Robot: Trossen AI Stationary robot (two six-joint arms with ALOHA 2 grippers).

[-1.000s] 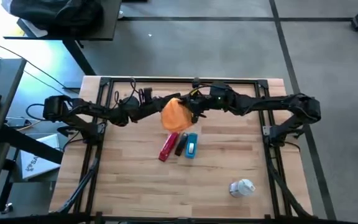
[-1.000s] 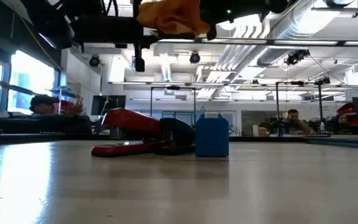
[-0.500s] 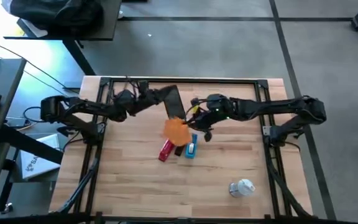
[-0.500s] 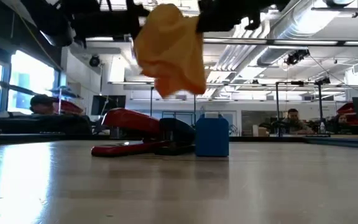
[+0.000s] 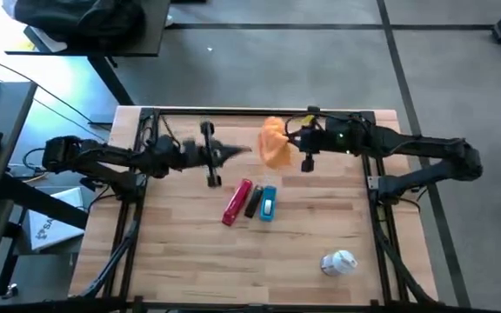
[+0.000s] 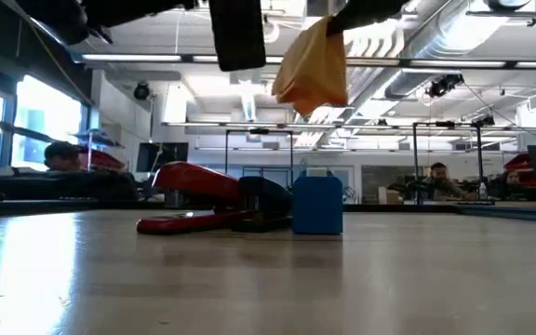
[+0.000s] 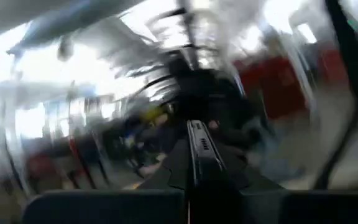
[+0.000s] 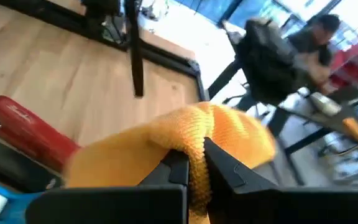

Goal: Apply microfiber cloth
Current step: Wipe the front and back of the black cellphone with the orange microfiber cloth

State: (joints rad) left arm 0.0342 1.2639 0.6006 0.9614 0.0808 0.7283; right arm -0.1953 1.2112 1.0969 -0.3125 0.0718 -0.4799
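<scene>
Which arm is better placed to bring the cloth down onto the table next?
Right. The right claw is already shut on the microfiber cloth, which hangs above the table's far side. The left claw holds a flat dark device, beside it.

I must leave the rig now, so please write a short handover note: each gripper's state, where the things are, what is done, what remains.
Right gripper: shut on the microfiber cloth, held in the air near the table's far edge, clear of the surface.
Left gripper: beside the cloth, holds a flat dark device.
On the table: red stapler, black item, blue item side by side at centre; spray bottle near the front right.
Done: cloth picked up.
Left: bring the cloth down and apply it.
</scene>
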